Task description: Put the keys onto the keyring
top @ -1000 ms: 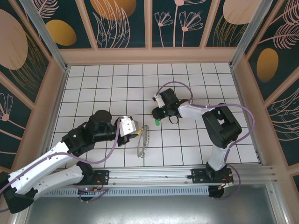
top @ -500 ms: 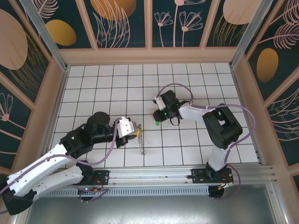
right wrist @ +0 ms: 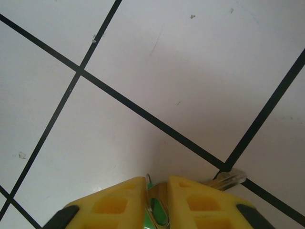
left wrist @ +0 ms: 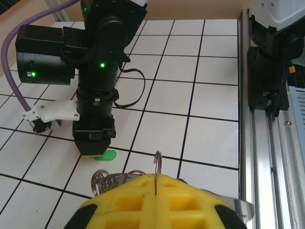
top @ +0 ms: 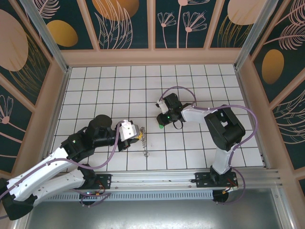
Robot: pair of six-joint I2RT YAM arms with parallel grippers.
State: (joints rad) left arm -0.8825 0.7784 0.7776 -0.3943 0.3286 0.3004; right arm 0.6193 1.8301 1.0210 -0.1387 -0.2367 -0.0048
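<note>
Right gripper (right wrist: 157,185): yellow fingers point down at the floor, close together, with a narrow gap between them. Left gripper (left wrist: 156,177): jaws fully together. Both work over the white tiled floor (left wrist: 209,119), the right one low and the left one well above it, near each other.

Keyring (left wrist: 157,161): clamped in the left gripper, standing edge-on out of the seam between the fingers. A bunch of metal loops (left wrist: 108,180) hangs at its left side.

Green key (right wrist: 159,213): sits in the right gripper's gap, flat on the tile, just beyond the ring and apart from it. Cannot tell whether the pads bite it or only flank it.

Risks, judged:
1. The key is tiny and flat, so the fingers may scrape the tile and squeeze it out sideways, or pinch 1 edge so it swivels on lifting.
2. The key's eye is not visible; a grip covering it leaves nothing to thread.
3. The ring is thin and held at 1 seam, so a push from the key may tilt it or slide it through the pads.
4. With 2 grippers this near, a careless approach could knock them together.
</note>
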